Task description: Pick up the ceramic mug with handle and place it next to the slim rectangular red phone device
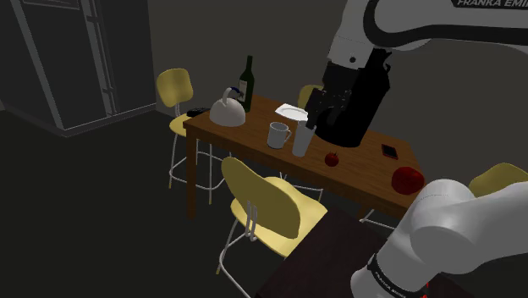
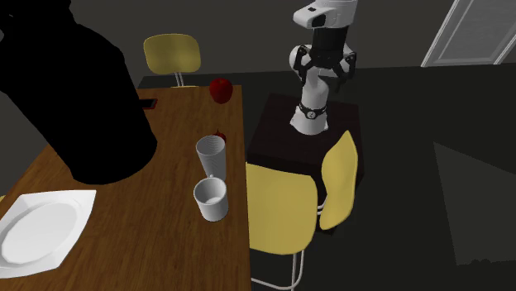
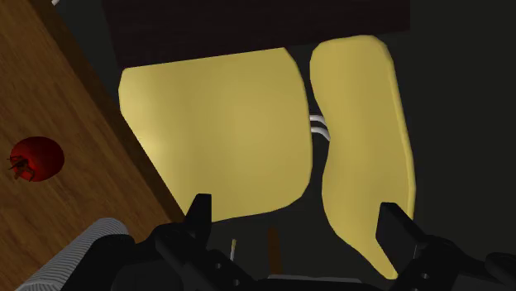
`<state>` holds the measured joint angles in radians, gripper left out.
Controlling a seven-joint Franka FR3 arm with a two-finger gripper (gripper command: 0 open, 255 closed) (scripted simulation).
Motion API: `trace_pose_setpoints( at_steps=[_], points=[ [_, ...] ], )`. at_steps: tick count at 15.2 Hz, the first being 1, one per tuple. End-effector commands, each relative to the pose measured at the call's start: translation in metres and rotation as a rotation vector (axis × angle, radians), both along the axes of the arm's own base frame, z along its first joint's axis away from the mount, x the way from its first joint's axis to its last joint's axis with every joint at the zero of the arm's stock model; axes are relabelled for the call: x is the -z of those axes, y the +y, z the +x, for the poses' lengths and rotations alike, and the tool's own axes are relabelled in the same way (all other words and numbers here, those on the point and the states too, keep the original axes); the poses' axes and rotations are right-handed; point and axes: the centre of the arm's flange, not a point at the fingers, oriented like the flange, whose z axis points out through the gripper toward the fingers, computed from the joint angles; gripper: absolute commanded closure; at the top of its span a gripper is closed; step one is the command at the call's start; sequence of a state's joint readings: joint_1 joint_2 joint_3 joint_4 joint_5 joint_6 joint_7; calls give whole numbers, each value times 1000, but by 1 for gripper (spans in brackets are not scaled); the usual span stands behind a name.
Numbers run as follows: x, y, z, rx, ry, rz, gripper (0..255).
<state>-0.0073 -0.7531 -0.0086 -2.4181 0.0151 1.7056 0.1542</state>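
A pale grey mug (image 1: 277, 135) with a handle stands upright near the wooden table's (image 1: 254, 140) front edge, close beside a taller grey ribbed cup (image 1: 302, 140). In the second exterior view the mug (image 2: 210, 199) stands just in front of the tall cup (image 2: 211, 155). The slim dark phone (image 1: 389, 151) lies flat toward the shoulder view's right, also seen as the phone (image 2: 149, 103). My black gripper (image 1: 321, 112) hangs out past the table's front edge, over the front chair, clear of the mug. In the wrist view my gripper (image 3: 296, 221) is open with nothing between its fingers (image 3: 198, 217).
On the table are a kettle (image 1: 227, 110), a dark bottle (image 1: 247, 83), a white plate (image 2: 41, 227), a small red fruit (image 1: 332, 158) and a larger red apple (image 1: 408, 179). One yellow chair stands at the front edge; others stand at both ends and behind the table.
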Motion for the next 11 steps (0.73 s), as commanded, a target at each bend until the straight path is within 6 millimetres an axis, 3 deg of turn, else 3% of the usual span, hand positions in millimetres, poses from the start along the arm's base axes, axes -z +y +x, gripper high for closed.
trace_pose_setpoints(
  at_steps=[1,11],
  points=[
    [0,0,0,0,0,0,0],
    [60,-60,101,14,19,-29,0]
  ],
)
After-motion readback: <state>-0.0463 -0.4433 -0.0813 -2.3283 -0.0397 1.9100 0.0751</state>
